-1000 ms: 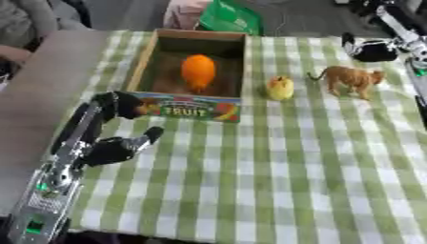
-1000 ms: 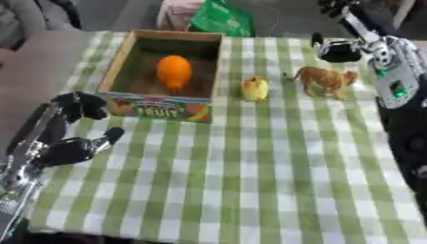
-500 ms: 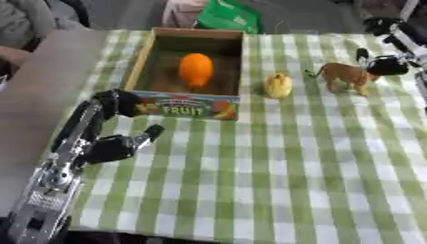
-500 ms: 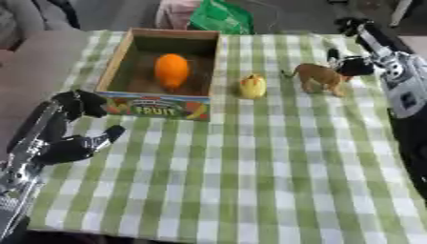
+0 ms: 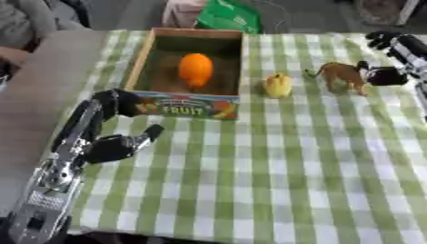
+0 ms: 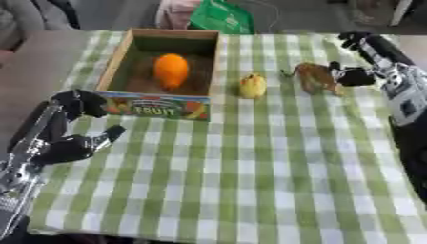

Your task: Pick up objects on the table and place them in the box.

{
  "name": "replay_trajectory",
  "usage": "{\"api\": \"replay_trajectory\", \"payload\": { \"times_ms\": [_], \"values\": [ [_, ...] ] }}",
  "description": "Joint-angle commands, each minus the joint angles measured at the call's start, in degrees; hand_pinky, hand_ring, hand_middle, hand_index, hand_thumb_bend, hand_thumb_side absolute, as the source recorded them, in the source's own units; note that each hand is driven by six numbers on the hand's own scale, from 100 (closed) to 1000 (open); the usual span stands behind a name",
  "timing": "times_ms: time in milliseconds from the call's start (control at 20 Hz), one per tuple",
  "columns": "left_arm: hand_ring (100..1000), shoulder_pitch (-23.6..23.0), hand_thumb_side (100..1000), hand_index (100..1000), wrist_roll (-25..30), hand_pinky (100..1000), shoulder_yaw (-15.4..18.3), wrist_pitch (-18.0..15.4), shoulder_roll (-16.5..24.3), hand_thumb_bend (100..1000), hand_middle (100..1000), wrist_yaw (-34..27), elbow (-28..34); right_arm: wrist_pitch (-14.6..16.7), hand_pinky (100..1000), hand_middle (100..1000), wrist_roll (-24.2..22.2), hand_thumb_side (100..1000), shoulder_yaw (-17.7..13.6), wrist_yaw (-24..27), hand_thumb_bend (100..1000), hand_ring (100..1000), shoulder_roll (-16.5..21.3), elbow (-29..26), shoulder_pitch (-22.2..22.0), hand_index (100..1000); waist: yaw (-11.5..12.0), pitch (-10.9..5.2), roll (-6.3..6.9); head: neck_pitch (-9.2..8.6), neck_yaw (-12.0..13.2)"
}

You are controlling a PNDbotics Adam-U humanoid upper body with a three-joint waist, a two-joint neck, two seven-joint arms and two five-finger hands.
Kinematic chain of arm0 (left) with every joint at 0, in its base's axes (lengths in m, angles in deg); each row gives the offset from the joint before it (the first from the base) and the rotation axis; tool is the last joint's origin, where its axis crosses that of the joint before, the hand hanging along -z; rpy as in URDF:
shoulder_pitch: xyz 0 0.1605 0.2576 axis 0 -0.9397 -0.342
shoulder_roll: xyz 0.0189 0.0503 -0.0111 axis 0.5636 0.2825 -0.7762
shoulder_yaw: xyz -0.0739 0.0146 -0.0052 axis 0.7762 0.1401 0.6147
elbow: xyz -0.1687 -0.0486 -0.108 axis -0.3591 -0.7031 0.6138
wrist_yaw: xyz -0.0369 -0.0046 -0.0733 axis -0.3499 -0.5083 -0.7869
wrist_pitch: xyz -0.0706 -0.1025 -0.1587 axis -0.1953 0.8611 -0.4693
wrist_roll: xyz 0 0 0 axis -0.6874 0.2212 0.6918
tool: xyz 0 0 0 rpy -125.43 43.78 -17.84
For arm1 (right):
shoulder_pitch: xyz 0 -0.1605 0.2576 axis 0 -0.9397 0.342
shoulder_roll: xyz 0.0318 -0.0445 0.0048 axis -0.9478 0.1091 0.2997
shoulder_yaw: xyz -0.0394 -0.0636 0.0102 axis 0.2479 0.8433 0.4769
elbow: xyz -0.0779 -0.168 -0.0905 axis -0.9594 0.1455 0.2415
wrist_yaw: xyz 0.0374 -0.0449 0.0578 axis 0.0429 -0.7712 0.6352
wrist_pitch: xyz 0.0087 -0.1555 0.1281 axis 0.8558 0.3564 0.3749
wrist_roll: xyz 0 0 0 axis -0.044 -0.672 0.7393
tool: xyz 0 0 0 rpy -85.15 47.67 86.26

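Observation:
A brown toy animal (image 6: pixel 314 77) stands on the checked cloth at the right. My right hand (image 6: pixel 360 61) is right beside its head end, thumb touching or nearly touching it, fingers arched above and not closed round it. A small yellow fruit (image 6: pixel 253 86) sits between the animal and the box. The wooden fruit box (image 6: pixel 116 69) stands at the back left with an orange fruit (image 6: pixel 170 70) inside. My left hand (image 5: pixel 113 127) rests at the box's front left corner, fingers relaxed, holding nothing.
A green bag (image 5: pixel 233 16) lies past the table's far edge. Bare brown tabletop (image 5: pixel 48 76) shows left of the cloth. The green and white checked cloth (image 5: pixel 275 171) covers most of the table.
My right hand has come down and slightly to the right, to the toy animal's head end. The left hand has stayed put. The camera has shifted slightly.

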Motion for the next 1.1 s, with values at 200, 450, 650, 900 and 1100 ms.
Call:
{"api": "replay_trajectory", "payload": {
  "times_ms": [200,450,650,900,1100],
  "values": [
    [611,0.45,169,651,-0.04,679,0.45,-0.12,1.41,566,474,0.15,0.93,0.47,807,790,-0.64,198,0.22,-1.41,102,860,0.4,0.31,0.85,928,-0.05,-0.81,0.07,0.53,-0.11],
    [611,0.45,169,651,-0.01,679,0.46,-0.13,1.38,565,474,0.13,0.94,1.33,810,791,-1.26,201,0.55,-2.03,100,863,-0.18,0.54,0.96,930,0.01,-0.75,0.19,0.53,-0.13],
    [611,0.42,169,651,-0.07,679,0.54,-0.12,1.38,565,475,0.12,0.97,2.3,813,790,-1.58,185,0.49,-1.91,100,865,-0.25,0.14,0.88,932,0.03,-0.73,0.27,0.53,-0.06],
    [612,0.37,171,652,-0.11,679,0.55,-0.08,1.34,560,475,0.05,0.96,3.25,815,790,-1.31,154,0.42,-0.4,100,866,0.13,-1.81,0.92,934,-0.11,-0.84,0.16,0.62,0.05],
    [612,0.29,171,652,-0.15,679,0.59,-0.06,1.35,559,475,0.07,0.93,3.92,817,790,-1.58,131,0.49,1.38,100,867,0.77,-4.11,0.92,934,-0.22,-0.98,0.08,0.73,0.11]
  ]
}}
